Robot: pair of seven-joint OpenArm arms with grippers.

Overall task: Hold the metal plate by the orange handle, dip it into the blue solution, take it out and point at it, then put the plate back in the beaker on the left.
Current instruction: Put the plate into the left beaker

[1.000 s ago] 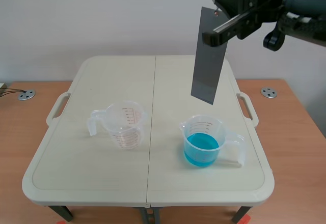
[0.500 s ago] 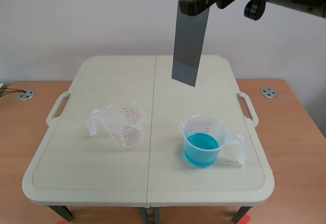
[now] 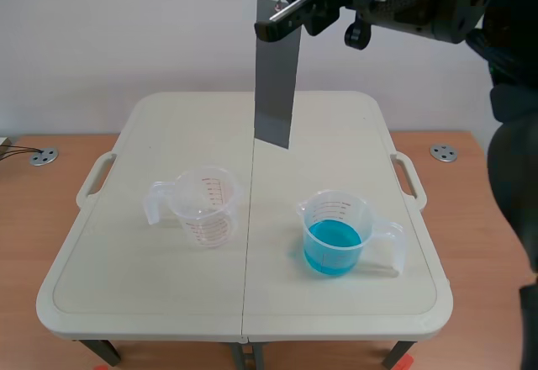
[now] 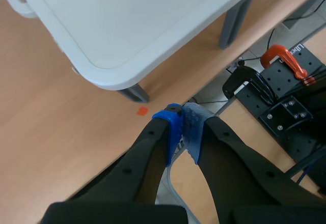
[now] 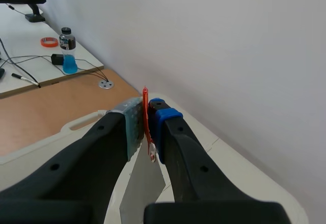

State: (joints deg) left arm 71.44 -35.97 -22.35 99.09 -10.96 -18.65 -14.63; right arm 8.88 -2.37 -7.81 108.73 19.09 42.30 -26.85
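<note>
Raised high over the far middle of the pale folding tabletop (image 3: 336, 130), a long dark grey metal plate (image 3: 275, 76) hangs almost upright from the right arm's fingers (image 5: 130, 126). They are clamped flat on the thin orange handle (image 5: 145, 102) at the plate's top end, so the bare metal below stays untouched and swings clear of everything underneath. The plate's lower edge sits well above both vessels. It is nearer the table's centre seam than either the empty clear plastic beaker with red markings (image 3: 206, 206) on the left or the clear beaker of blue solution (image 3: 334, 237) on the right. From this height it is hard to tell whether the metal carries any liquid. The high carry appears meant to clear the beaker rims, and the empty beaker looks like the likely destination. The left arm's fingers (image 4: 170, 127) are pressed together on nothing and hang off the tabletop's corner above the wooden desk (image 4: 66, 112), out of the working area.
</note>
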